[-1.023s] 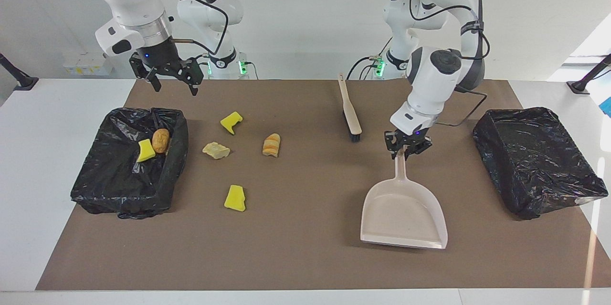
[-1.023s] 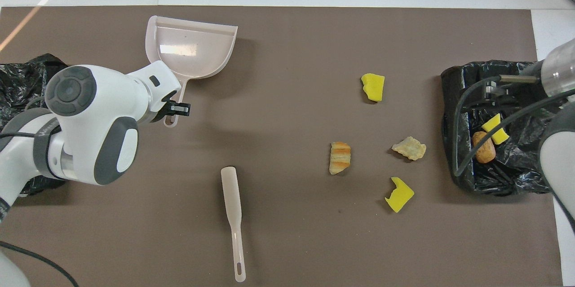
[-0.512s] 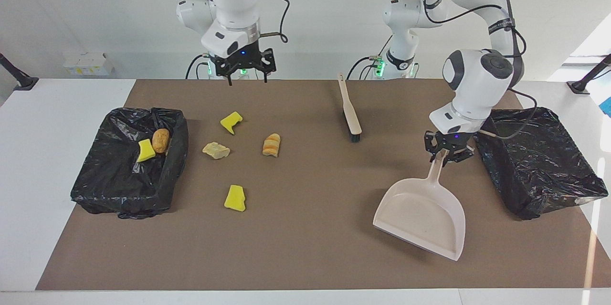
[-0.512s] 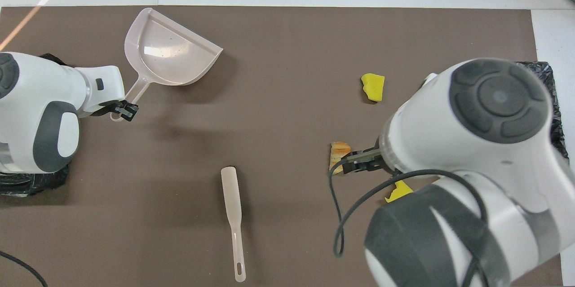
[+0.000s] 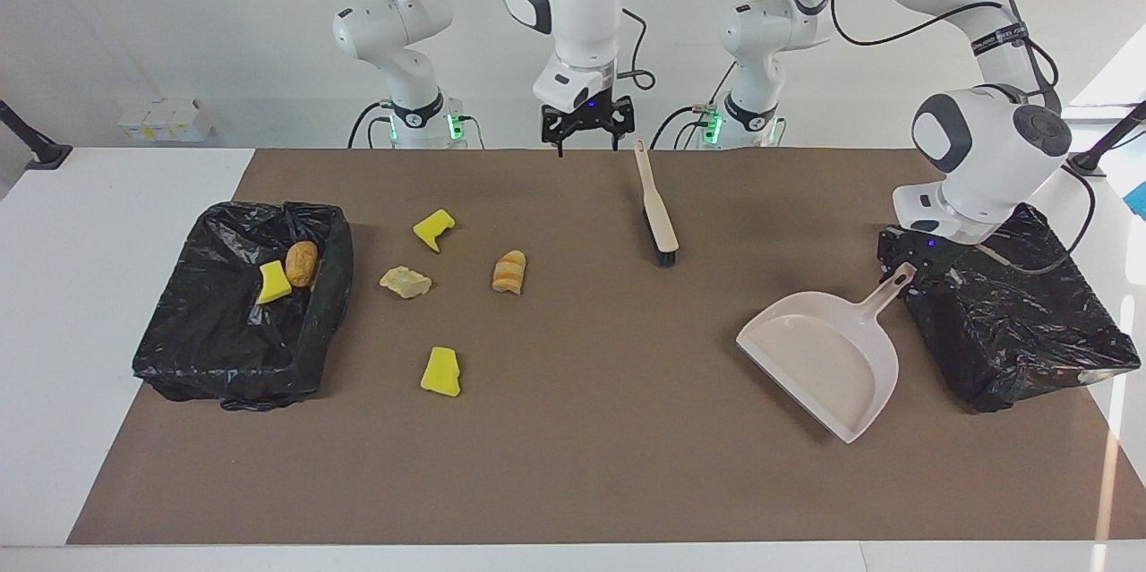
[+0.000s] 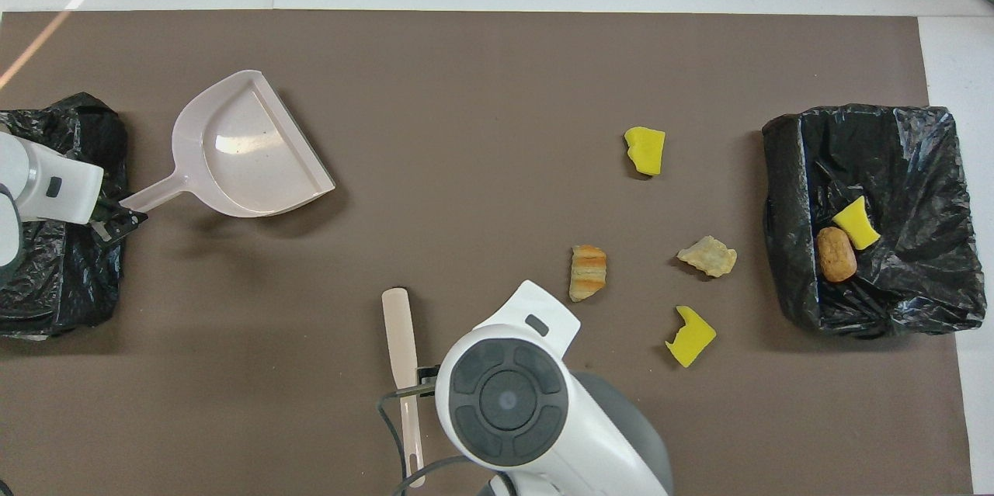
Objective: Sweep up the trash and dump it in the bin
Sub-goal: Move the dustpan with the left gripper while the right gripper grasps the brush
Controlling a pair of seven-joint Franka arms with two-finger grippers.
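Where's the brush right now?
The brush lies on the brown mat near the robots' edge, about mid-table, bristles pointing away from them. The right end effector hangs open above the mat beside its handle tip.

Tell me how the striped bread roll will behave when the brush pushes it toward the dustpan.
The striped bread roll lies on its side on the mat, so it probably slides or rocks rather than tipping. Its curved, ridged shape may make it roll off line. It looks small and likely light, so a gentle stroke from the brush should move it.
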